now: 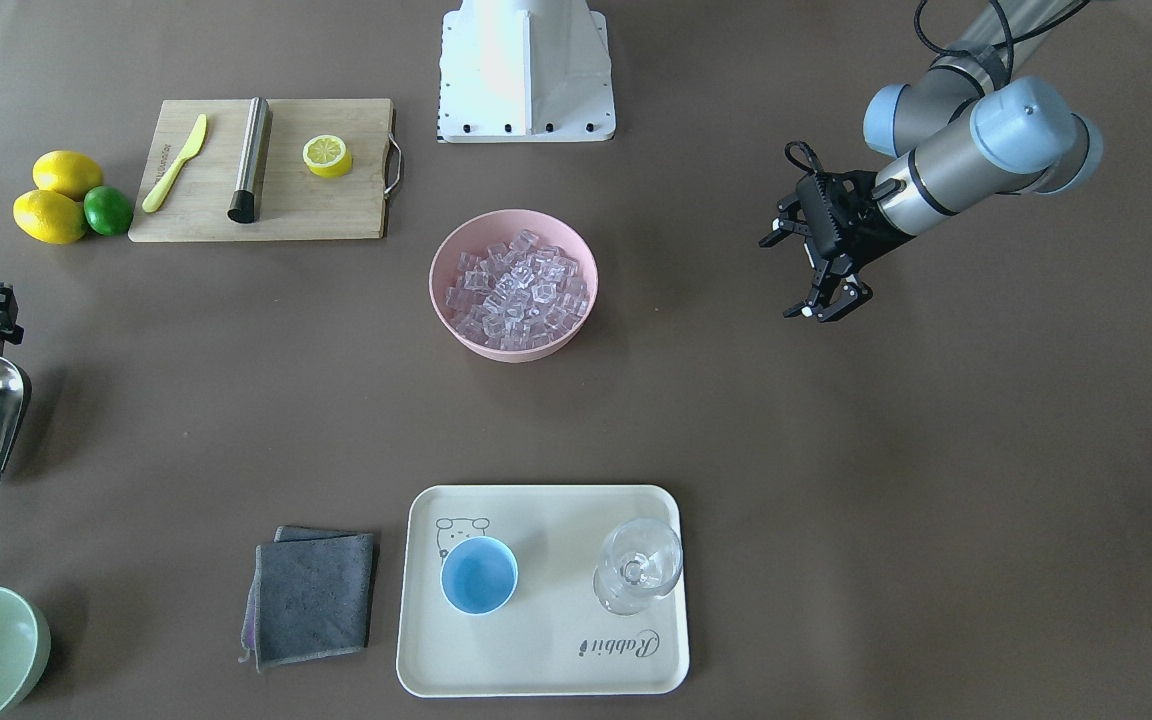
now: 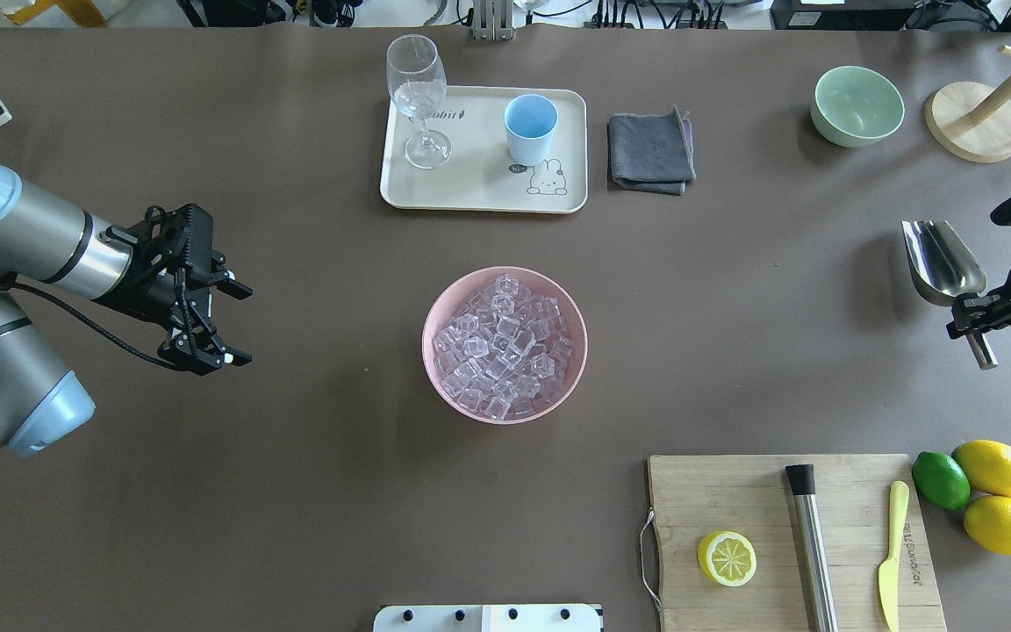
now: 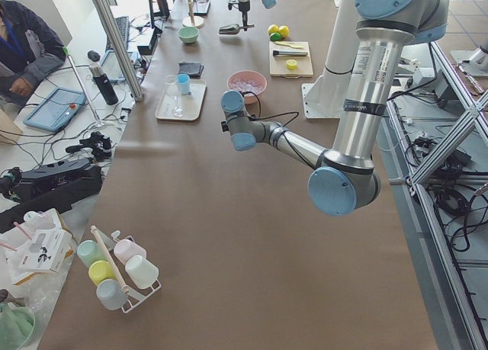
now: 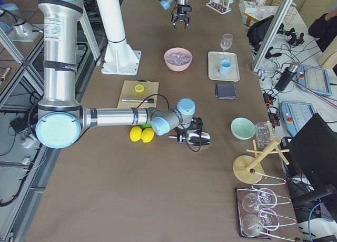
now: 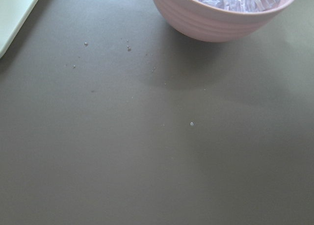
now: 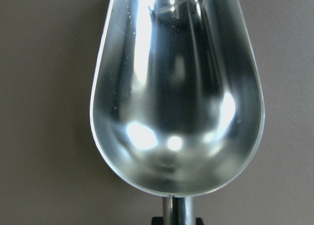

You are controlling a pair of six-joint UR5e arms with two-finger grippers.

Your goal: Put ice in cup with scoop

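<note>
The ice (image 2: pixel 505 344) is a heap of clear cubes in a pink bowl (image 2: pixel 428 351) at the table's middle; it also shows in the front view (image 1: pixel 516 285). The light-blue cup (image 2: pixel 530 127) stands empty on a cream tray (image 2: pixel 479 189) at the far side. My right gripper (image 2: pixel 972 320) is shut on the handle of the silver scoop (image 2: pixel 940 263), far right of the bowl. The scoop's trough (image 6: pixel 176 97) is empty. My left gripper (image 2: pixel 247 323) is open and empty, left of the bowl, above the table.
A stemmed glass (image 2: pixel 418 96) stands on the tray beside the cup. A grey cloth (image 2: pixel 650 151) and a green bowl (image 2: pixel 856 105) lie to the tray's right. A cutting board (image 2: pixel 760 500) with a lemon half, steel cylinder and knife sits near right, lemons and a lime beside it.
</note>
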